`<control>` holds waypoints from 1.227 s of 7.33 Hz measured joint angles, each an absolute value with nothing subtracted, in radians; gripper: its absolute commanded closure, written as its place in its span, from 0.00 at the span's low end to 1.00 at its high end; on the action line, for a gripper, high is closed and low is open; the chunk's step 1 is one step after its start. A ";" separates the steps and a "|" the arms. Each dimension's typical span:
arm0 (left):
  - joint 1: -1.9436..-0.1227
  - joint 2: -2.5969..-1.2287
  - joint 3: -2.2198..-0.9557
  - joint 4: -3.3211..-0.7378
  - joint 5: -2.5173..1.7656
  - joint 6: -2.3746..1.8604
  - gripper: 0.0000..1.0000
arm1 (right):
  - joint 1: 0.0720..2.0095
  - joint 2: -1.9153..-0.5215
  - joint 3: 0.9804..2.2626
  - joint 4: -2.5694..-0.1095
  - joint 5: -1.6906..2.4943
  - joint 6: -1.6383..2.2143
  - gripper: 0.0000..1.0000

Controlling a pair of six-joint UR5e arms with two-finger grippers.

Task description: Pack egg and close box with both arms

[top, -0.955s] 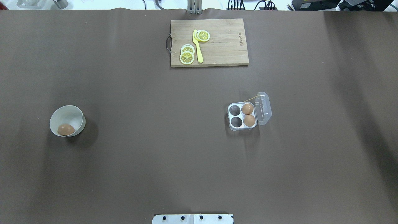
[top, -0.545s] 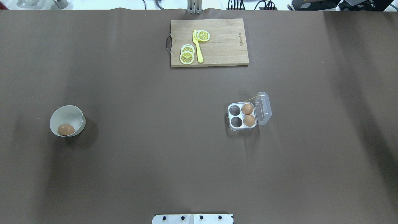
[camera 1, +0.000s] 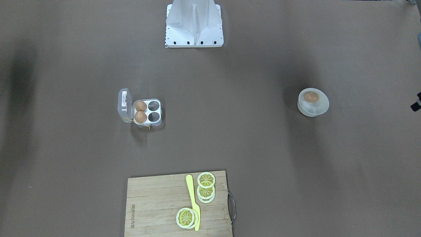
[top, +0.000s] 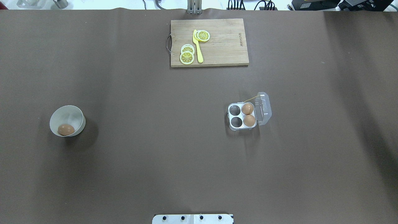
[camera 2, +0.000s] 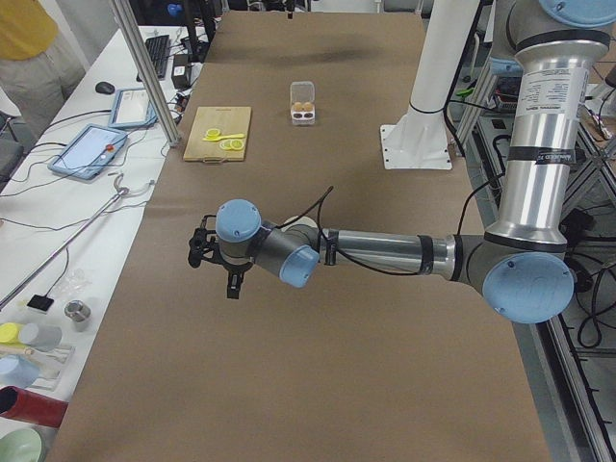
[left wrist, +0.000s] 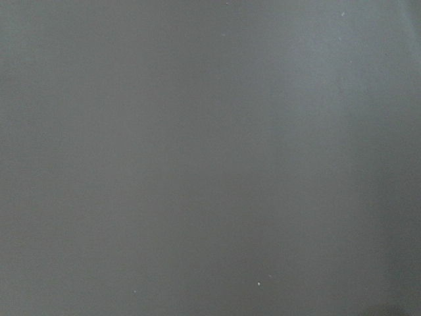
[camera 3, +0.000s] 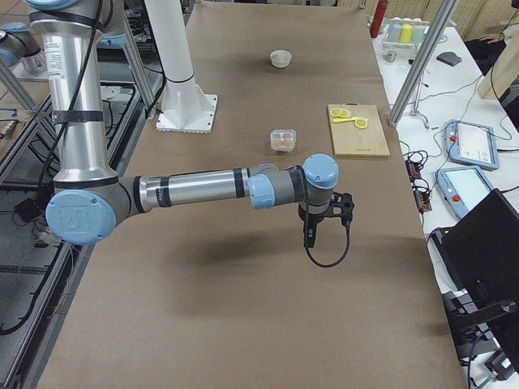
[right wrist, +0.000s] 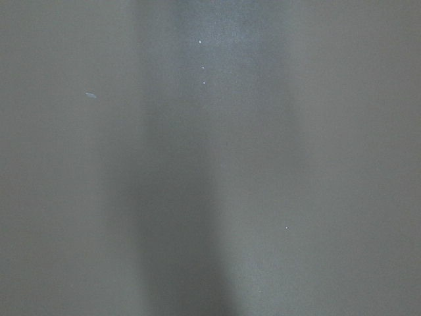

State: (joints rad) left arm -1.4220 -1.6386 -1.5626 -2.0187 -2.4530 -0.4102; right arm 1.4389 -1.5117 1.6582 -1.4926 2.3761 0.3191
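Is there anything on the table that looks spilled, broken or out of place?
Nothing stands out. The box sits open with two eggs in the cups beside its lid and two cups empty; the egg lies whole in the white bowl.

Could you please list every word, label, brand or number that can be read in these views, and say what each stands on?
Nothing here reads clearly.
cutting board: a brand mark burnt near one short edge, too small to read.
box: print on the lid's white label, too small to read.
left arm: lettering on its upright tube, blurred.
right arm: lettering on its upright tube, blurred.
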 measured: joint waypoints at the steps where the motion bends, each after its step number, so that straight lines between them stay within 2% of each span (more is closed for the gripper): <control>1: -1.381 -1.637 -1.588 -2.020 -2.444 -0.406 0.02 | 1.439 -1.510 1.658 -1.493 2.376 0.319 0.00; 5: -1.180 -1.625 -1.631 -2.099 -2.308 -0.344 0.02 | 1.439 -1.508 1.657 -1.493 2.376 0.319 0.00; 9: -1.102 -1.628 -1.688 -2.104 -2.347 -0.379 0.02 | 1.439 -1.518 1.658 -1.493 2.376 0.319 0.00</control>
State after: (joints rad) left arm -1.1021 -1.6279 -1.6881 -2.1044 -2.3472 -0.3790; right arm 1.4389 -1.5177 1.6577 -1.4926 2.3761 0.3191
